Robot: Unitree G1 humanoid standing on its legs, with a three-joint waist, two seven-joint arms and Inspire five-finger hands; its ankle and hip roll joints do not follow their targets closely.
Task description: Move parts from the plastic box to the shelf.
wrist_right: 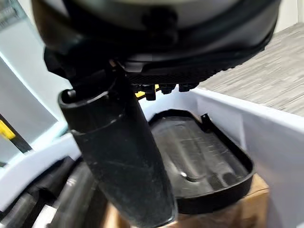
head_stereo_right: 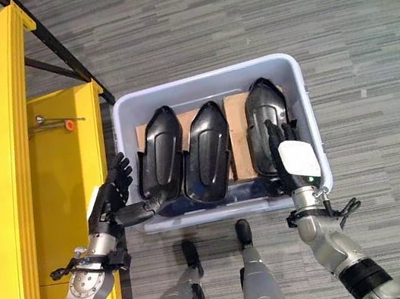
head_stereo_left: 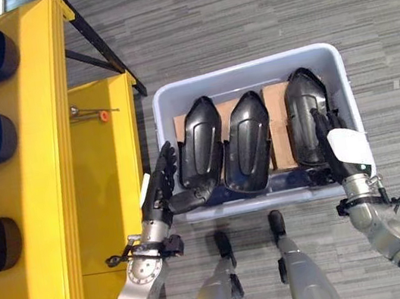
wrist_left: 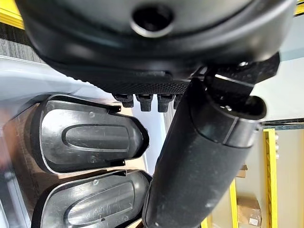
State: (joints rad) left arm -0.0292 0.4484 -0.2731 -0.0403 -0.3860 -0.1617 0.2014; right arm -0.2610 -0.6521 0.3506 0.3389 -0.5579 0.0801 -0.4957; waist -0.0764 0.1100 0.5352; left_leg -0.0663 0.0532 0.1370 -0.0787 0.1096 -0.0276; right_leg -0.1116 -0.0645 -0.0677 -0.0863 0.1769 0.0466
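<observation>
Lying lengthwise front-to-back in the plastic box (head_stereo_left: 248, 72), three parts (head_stereo_left: 247, 141); both hands (head_stereo_left: 160, 177) spread, empty

Plastic box (head_stereo_left: 249, 76) on the floor holds three black parts (head_stereo_left: 246, 144); yellow shelf (head_stereo_left: 38, 146) stands beside it.

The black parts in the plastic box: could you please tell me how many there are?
3 in the plastic box: a left part by the left robot hand, a middle part, and a right part under the right robot hand. More may lie hidden beneath.
</observation>
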